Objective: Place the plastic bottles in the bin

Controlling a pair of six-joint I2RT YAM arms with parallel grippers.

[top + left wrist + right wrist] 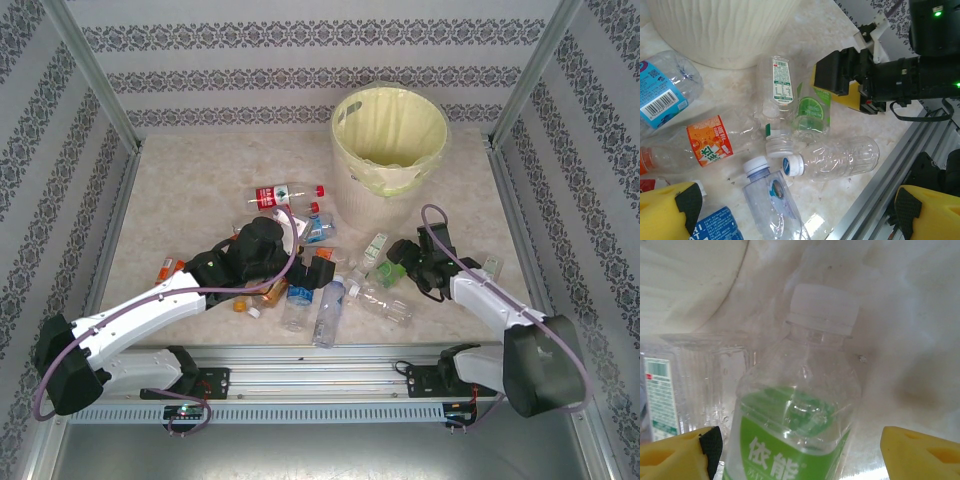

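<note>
Mid-grasp: straddles the green-labelled bottle [800, 410], lying near the bin [370, 205], with the right gripper [800, 440] spread wide, not yet clamped; holds the left gripper [799, 200] gaping above other bottles [832, 160]. Needs squeezing, lifting, carrying over its rim

Marbled beige table [180, 190] between patterned walls [300, 50], metal rail [320, 352]

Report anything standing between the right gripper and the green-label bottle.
Nothing visible does. The green-label bottle lies on the table between the right gripper's open fingers, with a clear bottle beside it.
</note>
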